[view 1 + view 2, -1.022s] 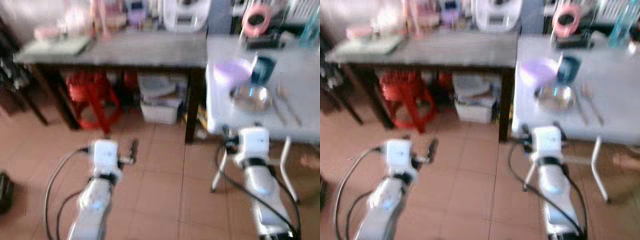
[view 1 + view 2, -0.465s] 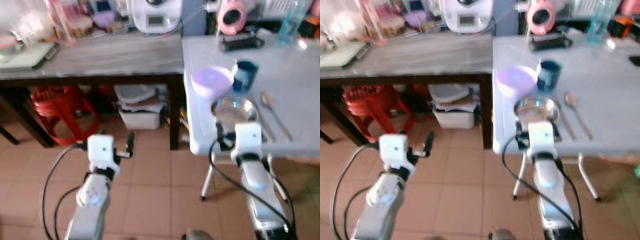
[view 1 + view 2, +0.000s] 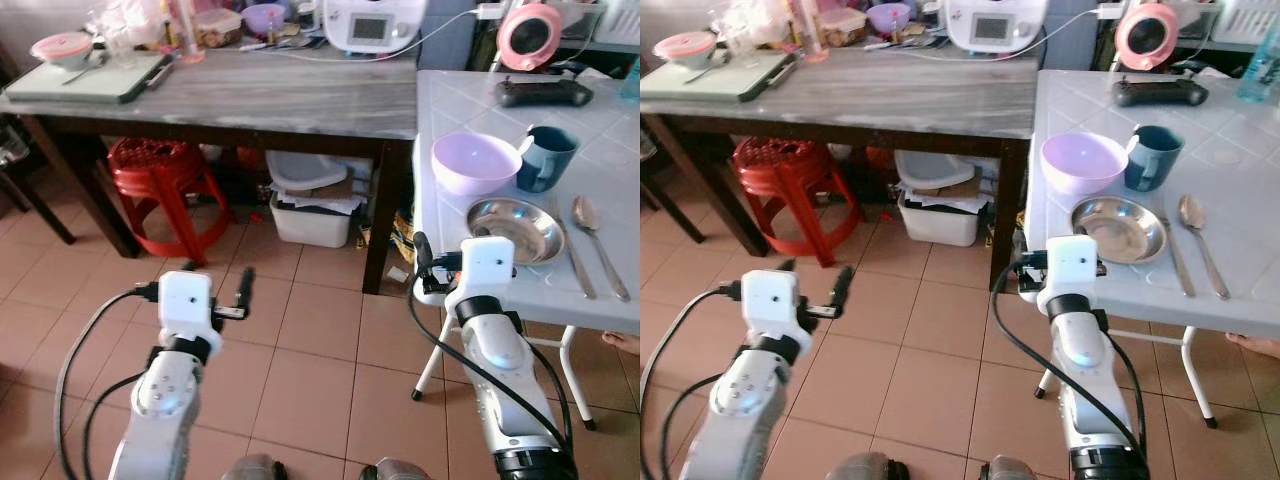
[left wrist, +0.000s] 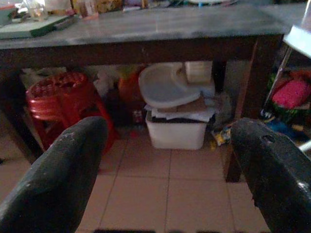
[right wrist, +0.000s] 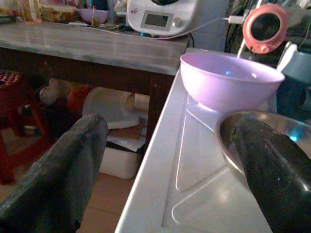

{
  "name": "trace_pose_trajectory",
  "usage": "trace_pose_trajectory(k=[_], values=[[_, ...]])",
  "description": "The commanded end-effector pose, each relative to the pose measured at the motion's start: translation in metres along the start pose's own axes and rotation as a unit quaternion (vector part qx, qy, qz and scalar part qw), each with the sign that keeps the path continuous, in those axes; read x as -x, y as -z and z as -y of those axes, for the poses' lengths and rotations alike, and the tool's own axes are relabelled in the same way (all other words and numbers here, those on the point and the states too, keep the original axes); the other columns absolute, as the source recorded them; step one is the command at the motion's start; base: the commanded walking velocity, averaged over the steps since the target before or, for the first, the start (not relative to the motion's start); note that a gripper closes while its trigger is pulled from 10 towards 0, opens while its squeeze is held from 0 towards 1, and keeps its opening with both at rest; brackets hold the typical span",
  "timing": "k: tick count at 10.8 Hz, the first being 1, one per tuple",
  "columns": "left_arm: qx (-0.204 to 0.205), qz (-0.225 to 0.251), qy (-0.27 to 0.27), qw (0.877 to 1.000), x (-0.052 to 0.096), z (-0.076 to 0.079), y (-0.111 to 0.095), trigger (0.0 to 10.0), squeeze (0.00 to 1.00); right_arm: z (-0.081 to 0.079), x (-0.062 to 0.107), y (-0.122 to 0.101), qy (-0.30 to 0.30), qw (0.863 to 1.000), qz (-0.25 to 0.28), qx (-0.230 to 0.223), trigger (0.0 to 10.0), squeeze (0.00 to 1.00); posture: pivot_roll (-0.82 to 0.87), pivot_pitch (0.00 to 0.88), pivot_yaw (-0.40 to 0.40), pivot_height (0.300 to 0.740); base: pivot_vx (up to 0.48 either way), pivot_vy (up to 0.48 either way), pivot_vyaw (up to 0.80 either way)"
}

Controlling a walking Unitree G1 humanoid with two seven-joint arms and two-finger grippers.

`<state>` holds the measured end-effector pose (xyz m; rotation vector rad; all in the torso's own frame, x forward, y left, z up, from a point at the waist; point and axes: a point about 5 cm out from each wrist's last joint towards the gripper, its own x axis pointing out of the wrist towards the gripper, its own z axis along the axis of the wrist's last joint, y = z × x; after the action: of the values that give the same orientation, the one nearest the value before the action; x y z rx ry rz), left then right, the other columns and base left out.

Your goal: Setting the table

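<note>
Right eye view looks down on a white table (image 3: pixel 1110 290) at 2 o'clock, laid with a purple bowl (image 3: pixel 1083 162), a dark blue mug (image 3: pixel 1151 156) just beside it at its 3 o'clock, and a steel plate (image 3: pixel 1117 229) near the table's front edge, at 6 o'clock from the bowl. A fork (image 3: pixel 1175 255) and a spoon (image 3: pixel 1200 232) lie side by side at 3 o'clock from the plate. The right gripper (image 5: pixel 165 170) hangs level with the table's front corner, its fingers (image 5: pixel 63 170) spread wide and holding nothing; seen from its wrist, one finger overlaps the plate's rim, the other hangs out past the table edge. The left gripper (image 4: pixel 165 174) hovers over the tiled floor (image 3: pixel 930 340) at 8 o'clock, fingers likewise spread and empty, facing a red stool (image 4: pixel 60 104) and a white storage box (image 4: pixel 175 133) under a grey wooden counter (image 3: pixel 890 95) at 11 o'clock.
</note>
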<state>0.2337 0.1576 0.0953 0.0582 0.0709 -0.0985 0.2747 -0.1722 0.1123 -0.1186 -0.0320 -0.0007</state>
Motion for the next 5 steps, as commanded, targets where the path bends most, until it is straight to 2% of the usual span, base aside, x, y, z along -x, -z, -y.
trace_pose_trajectory(k=[1,2,3,4,5], values=[[-0.011,0.002,0.011,1.0,0.002,-0.004,-0.003,10.0,0.0,0.002,0.001,-0.005,-0.002,1.0,0.009,-0.007,10.0,1.0,0.04,0.09,0.049,0.74,0.0,0.0,0.0],[-0.008,0.005,0.017,1.0,0.002,-0.004,-0.004,10.0,0.0,0.001,0.003,-0.007,-0.009,1.0,0.012,-0.005,10.0,1.0,0.04,0.09,0.049,0.74,0.0,0.0,0.0],[0.008,0.007,0.009,1.0,-0.001,-0.001,-0.007,10.0,0.0,0.002,0.003,-0.007,-0.007,1.0,0.012,-0.004,10.0,0.0,0.03,0.085,0.056,0.74,0.0,0.0,0.0],[0.029,0.01,0.012,0.999,-0.002,0.005,-0.009,10.0,0.0,0.002,0.003,-0.009,-0.007,1.0,0.015,-0.004,10.0,0.0,0.03,0.087,0.053,0.74,0.0,-0.266,0.0],[0.03,0.012,0.015,0.999,-0.002,0.009,-0.011,10.0,0.0,0.002,0.002,-0.011,-0.008,1.0,0.018,0.0,10.0,0.0,0.03,0.087,0.052,0.74,0.0,-0.364,0.0]])
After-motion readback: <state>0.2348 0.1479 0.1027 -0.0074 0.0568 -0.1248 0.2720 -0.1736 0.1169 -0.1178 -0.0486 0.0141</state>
